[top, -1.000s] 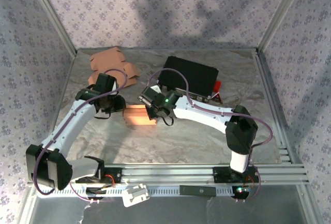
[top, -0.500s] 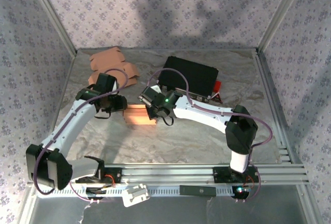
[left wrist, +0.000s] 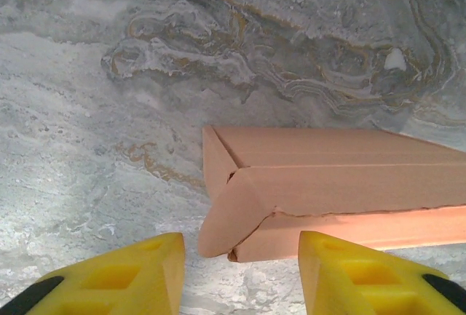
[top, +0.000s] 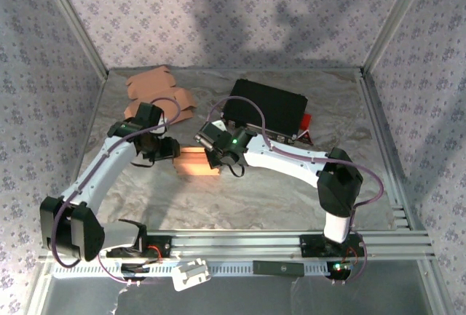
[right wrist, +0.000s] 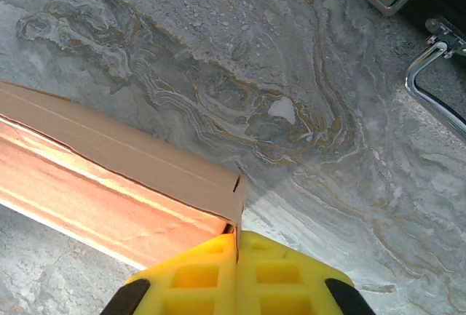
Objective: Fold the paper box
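Paper box [top: 198,161] partly folded; right gripper [right wrist: 237,241] pinches corner

We hold our left end effector [left wrist: 240,251] spread wide just left of the paper box [left wrist: 335,173]; our right end effector [right wrist: 238,248] pinches its right end.

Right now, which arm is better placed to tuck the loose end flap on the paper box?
Left. The left gripper is open and faces the untucked flap at one end of the paper box. The right gripper is shut on the opposite end wall, bracing it.
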